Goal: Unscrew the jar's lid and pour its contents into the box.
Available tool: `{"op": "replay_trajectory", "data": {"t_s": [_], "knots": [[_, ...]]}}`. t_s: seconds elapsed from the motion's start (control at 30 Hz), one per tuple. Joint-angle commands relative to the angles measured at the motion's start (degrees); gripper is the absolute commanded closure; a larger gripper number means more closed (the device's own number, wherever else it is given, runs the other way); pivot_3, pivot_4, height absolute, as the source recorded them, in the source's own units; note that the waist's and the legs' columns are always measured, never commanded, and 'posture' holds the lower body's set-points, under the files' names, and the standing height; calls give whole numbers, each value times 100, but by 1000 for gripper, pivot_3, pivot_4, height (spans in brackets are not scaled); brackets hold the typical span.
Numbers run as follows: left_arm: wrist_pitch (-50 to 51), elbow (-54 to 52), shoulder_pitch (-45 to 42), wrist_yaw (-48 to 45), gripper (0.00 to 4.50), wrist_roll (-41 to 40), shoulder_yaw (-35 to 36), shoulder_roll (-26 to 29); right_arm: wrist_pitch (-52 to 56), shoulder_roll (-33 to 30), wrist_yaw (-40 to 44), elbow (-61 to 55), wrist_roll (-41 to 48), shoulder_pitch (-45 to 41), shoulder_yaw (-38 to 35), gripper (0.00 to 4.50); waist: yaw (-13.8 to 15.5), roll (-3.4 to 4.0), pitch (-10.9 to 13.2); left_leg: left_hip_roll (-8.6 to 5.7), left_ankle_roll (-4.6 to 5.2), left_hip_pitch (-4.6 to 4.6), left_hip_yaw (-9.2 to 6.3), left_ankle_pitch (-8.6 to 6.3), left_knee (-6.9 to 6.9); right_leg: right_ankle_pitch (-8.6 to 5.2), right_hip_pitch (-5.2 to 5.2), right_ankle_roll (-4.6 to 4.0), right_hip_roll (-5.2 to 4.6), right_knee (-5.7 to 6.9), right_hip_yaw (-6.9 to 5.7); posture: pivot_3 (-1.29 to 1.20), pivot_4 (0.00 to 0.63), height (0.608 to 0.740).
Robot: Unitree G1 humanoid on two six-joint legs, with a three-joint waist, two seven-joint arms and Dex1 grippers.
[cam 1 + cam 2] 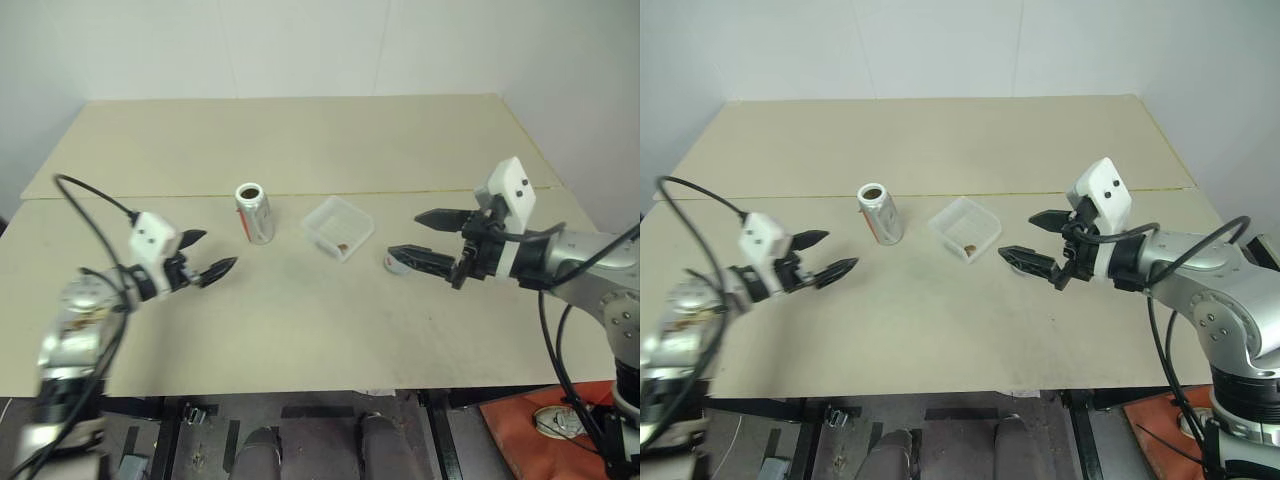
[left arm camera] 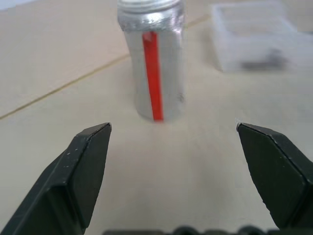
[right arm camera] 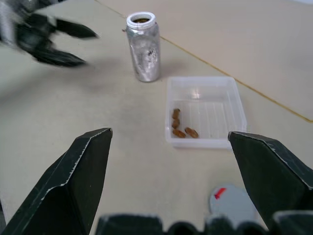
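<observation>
Spread wide and empty, both pairs of jaws are held above the beige table (image 1: pixel 300 330). The left gripper (image 1: pixel 208 256) is seen at about 8 o'clock from the jar (image 1: pixel 254 213), near it but apart; the right gripper (image 1: pixel 425 238) is seen at 3 o'clock from the box (image 1: pixel 338 227).

The jar is shown upright and uncapped, at 9 o'clock from the box and just beside it. From the head cameras, only a dark spot is made out inside the box. From the right wrist, that spot is resolved into the contents (image 3: pixel 178 124), a few brown bits gathered in one corner of the clear tray, and brown is also glimpsed in the jar's open mouth.

The lid (image 3: pixel 232 203) is shown lying flat on the table by the right wrist camera, grey with a red mark on top, between the right gripper's fingers (image 3: pixel 78 181) in that picture; from the head it is largely hidden behind the lower finger.

The jar's red stripe is shown by the left wrist camera, directly ahead of the parted left fingers (image 2: pixel 80 171).
</observation>
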Motion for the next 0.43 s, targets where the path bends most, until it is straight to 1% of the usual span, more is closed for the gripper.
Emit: {"op": "replay_trajectory", "data": {"t_s": [0.03, 0.1, 0.17, 0.27, 0.43], "knots": [[125, -424, 193, -1271, 33, -868, 781, 806, -423, -161, 309, -67, -193, 57, -67, 0, 31, 0, 0, 1, 0, 0, 0, 0, 0, -1, -1, -1, 0, -9, -1, 0, 150, 740], [150, -397, 287, -1785, 33, -1120, 976, 1198, -573, -229, 503, 22, -296, 102, -80, 0, 40, 1, 1, 2, 1, -1, 3, -1, -1, -2, -2, -3, 0, -9, -1, 0, 150, 740], [277, -440, 383, -2080, 33, -1342, 1145, 1453, -875, -317, 805, 175, -450, 211, -106, 0, 55, 1, 1, 2, 4, 2, 5, -3, -3, -3, 3, -4, 0, -15, 0, 0, 150, 740], [405, -600, 550, -2099, 33, -1449, 1287, 1553, -1033, -329, 938, 265, -540, 219, -84, 0, 46, 1, 1, 4, 9, 2, 8, -6, -3, -3, 2, -4, 0, -17, 0, 0, 150, 740], [582, -911, 735, -1905, 33, -1546, 1351, 1496, -1151, -242, 1005, 303, -665, 219, -12, 0, 13, 1, 1, 6, 11, 4, 9, -7, -4, -5, -2, -8, 2, -16, 1, 0, 150, 740]]}}
